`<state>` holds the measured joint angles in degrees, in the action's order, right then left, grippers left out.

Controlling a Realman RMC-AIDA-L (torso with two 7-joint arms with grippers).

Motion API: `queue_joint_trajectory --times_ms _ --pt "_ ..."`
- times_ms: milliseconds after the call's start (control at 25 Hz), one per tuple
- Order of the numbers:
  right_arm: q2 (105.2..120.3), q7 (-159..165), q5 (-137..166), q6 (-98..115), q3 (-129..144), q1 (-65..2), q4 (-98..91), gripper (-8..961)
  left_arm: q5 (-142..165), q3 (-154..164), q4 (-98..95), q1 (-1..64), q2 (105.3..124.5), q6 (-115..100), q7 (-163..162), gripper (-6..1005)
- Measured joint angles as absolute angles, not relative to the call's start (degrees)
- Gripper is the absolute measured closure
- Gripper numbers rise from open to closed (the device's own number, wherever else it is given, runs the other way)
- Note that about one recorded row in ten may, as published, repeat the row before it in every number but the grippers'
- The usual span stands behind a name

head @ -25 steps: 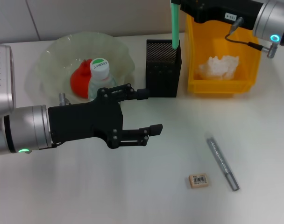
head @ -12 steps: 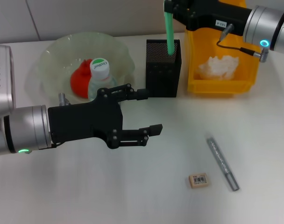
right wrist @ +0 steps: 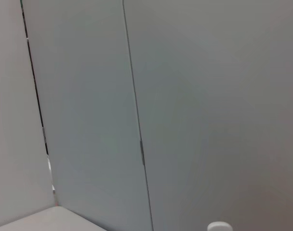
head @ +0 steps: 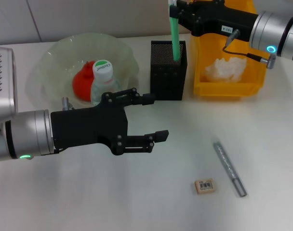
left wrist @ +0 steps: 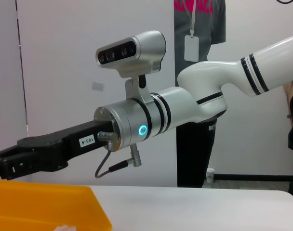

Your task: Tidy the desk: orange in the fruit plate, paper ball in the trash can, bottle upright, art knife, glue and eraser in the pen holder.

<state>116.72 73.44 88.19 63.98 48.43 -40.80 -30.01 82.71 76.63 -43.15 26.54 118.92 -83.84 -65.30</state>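
Desk (head: pixel 262 130): glue (head: pixel 175 33) under right claw (head: pixel 174 10)

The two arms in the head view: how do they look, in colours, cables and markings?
Both have silver cylindrical wrists and black grippers. The left gripper has a green light on its wrist. The right gripper has a blue ring light, a thin dark cable and a small white label.

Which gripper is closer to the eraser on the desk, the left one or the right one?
Left. The left gripper hovers open over the desk, up and to the left of the eraser. The right gripper is far behind it, holding a green stick in the pen holder.
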Motion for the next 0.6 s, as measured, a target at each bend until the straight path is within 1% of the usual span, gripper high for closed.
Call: queue_joint_trajectory --times_ms 320,600 --pt "116.85 73.09 88.19 64.97 49.93 -40.19 -30.98 776 82.71 76.74 -43.16 26.48 118.91 -83.85 -65.30 182" --pt "116.89 72.78 88.19 65.47 50.01 -39.96 -31.36 509 82.71 76.73 -43.16 26.45 118.85 -84.00 -65.30 182"
